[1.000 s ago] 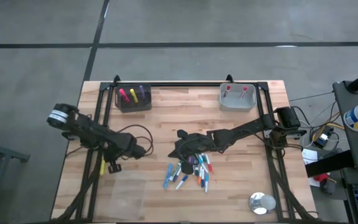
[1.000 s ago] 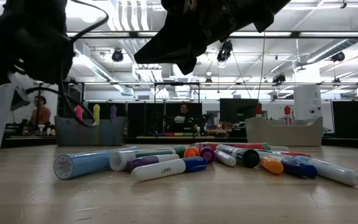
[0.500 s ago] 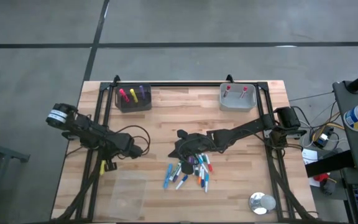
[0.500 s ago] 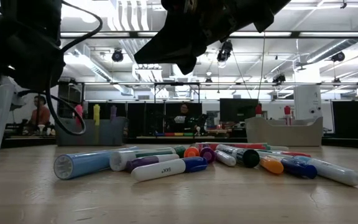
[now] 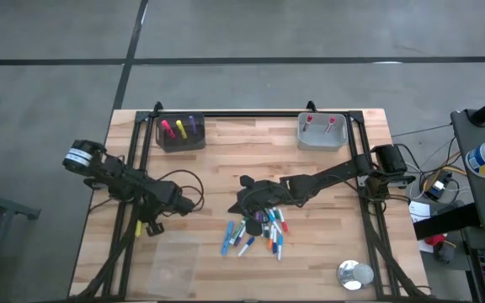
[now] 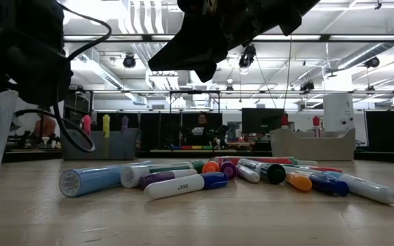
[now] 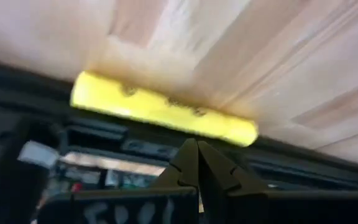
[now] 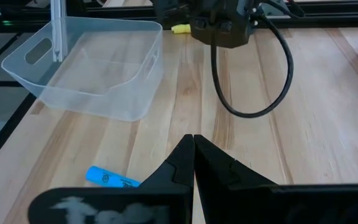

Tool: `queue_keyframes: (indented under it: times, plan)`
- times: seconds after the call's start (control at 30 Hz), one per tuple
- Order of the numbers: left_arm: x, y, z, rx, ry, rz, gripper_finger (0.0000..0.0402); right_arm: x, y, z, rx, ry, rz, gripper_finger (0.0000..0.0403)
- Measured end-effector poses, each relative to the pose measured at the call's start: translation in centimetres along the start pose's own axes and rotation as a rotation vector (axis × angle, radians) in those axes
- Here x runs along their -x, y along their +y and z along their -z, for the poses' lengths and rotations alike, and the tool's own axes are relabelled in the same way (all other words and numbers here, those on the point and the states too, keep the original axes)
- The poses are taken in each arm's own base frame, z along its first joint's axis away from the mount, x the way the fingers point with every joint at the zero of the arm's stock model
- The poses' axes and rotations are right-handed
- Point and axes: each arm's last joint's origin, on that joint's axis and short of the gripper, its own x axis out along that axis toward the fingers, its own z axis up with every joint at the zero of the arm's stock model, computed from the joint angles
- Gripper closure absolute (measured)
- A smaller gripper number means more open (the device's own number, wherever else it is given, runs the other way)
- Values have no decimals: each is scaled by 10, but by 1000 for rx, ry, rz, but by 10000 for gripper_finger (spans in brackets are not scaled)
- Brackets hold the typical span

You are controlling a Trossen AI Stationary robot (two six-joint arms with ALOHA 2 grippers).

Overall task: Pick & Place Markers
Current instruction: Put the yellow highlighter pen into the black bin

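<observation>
Best to part the clenched left pincer (image 5: 151, 225) over the yellow marker (image 7: 163, 109) lying on the desk (image 5: 251, 151) at its left edge, squaring to the barrel, while the right pincer (image 5: 244, 204), clenched empty, hovers above the marker pile (image 5: 258, 231) mid-desk.

Clear bin (image 5: 174, 259), round tin (image 5: 354, 274), wooden table (image 5: 251, 160).

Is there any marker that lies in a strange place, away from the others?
Yes. One yellow marker lies alone at the table's left edge, against the dark frame rail and far from the main pile of markers. The left gripper is right beside it, fingers closed.
</observation>
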Motion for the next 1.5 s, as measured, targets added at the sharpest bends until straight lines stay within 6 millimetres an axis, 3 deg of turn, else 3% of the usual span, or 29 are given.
queue_keyframes:
  times: [0.43, 0.73, 1.5]
  plan:
    - [7, -15, -14, 21, -117, 160, 402, 0, 0, 0, 1, 0, 0, 394]
    - [7, -5, 0, 12, -5, 63, 402, 0, 0, 0, 2, 1, 0, 394]
    - [-20, 11, -2, 82, 10, 14, 401, 0, 0, 0, 2, 0, 0, 394]
